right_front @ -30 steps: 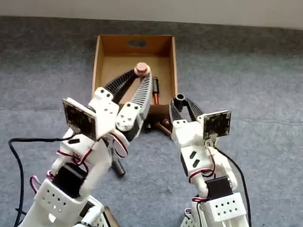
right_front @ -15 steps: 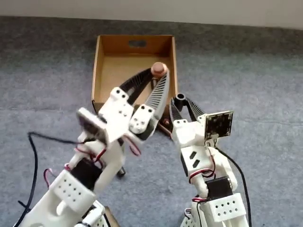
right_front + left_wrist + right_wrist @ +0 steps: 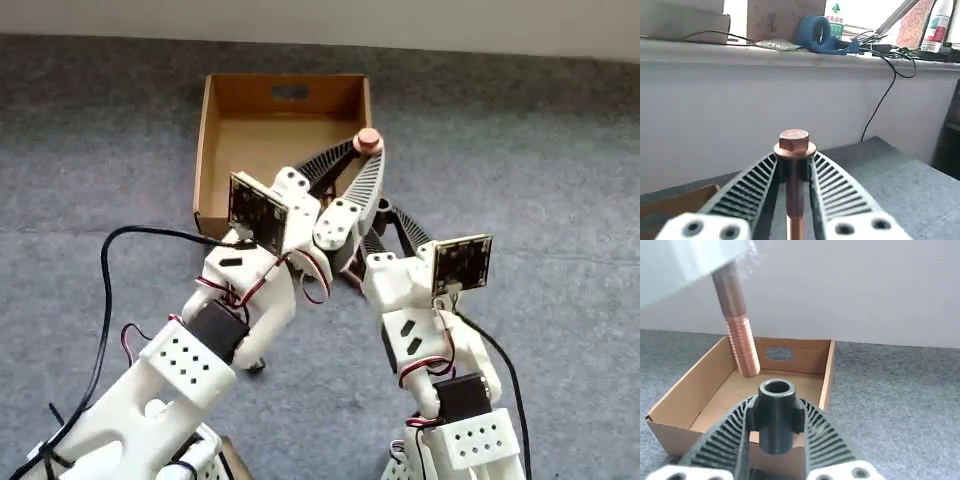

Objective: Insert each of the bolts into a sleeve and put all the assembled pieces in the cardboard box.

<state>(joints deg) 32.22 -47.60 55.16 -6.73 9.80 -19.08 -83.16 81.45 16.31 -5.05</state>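
My left gripper [image 3: 364, 160] is shut on a copper bolt [image 3: 368, 140], head up, its shank running down between the fingers [image 3: 794, 170]. It hangs over the right front corner of the cardboard box [image 3: 215, 120]. My right gripper [image 3: 776, 407] is shut on an upright black sleeve [image 3: 776, 415], just in front of the box wall [image 3: 826, 375]. In the right wrist view the bolt's threaded tip [image 3: 742, 352] hangs above the sleeve's open mouth and a little to one side, not inside it. In the high view the left gripper partly covers the sleeve.
A loose black sleeve [image 3: 257, 366] lies on the grey carpet beside the left arm's base. A black cable [image 3: 105, 300] loops at the left. Bare carpet stretches to the right of the box and the right arm.
The left arm has swung to the right with the bolt, from over the middle of the box to above the right gripper's sleeve. The right arm has stayed still.
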